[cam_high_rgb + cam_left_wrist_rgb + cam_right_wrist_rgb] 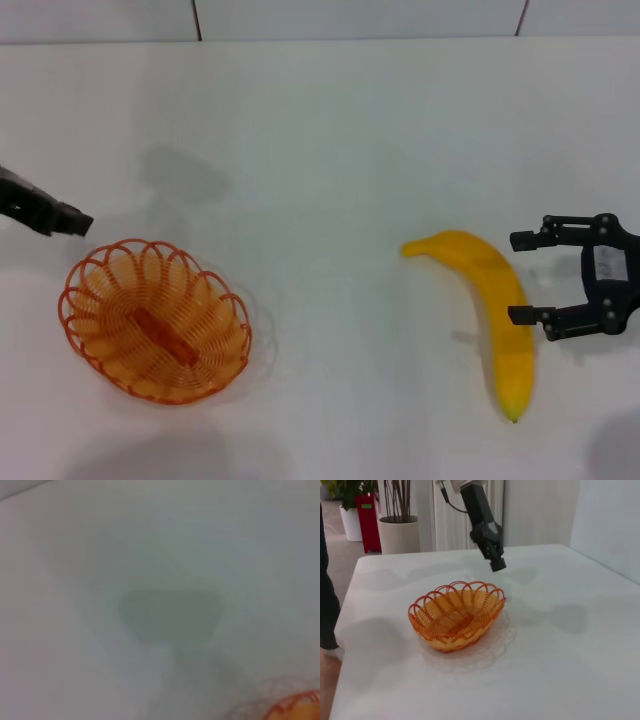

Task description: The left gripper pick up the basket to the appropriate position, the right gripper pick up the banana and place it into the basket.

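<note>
Basket (153, 320) sits free on the worktop; left gripper (78, 224), jaws unreadable, hovers beside its rim; right gripper (530, 277), jaws wide and empty, faces the banana (488, 310).

Bright, even light falls from overhead on the white bench (330, 150), washing it out in the head view, without hard glare. Shadows are soft and grey: a smudge on the far left, another along the near edge, a faint one close under the banana (490, 310). The left wrist view is wholly out of focus, showing only a dim rounded shadow patch and an orange blur of the basket (295, 707). The right wrist view is sharper, with pale arm shadows beyond the basket.
</note>
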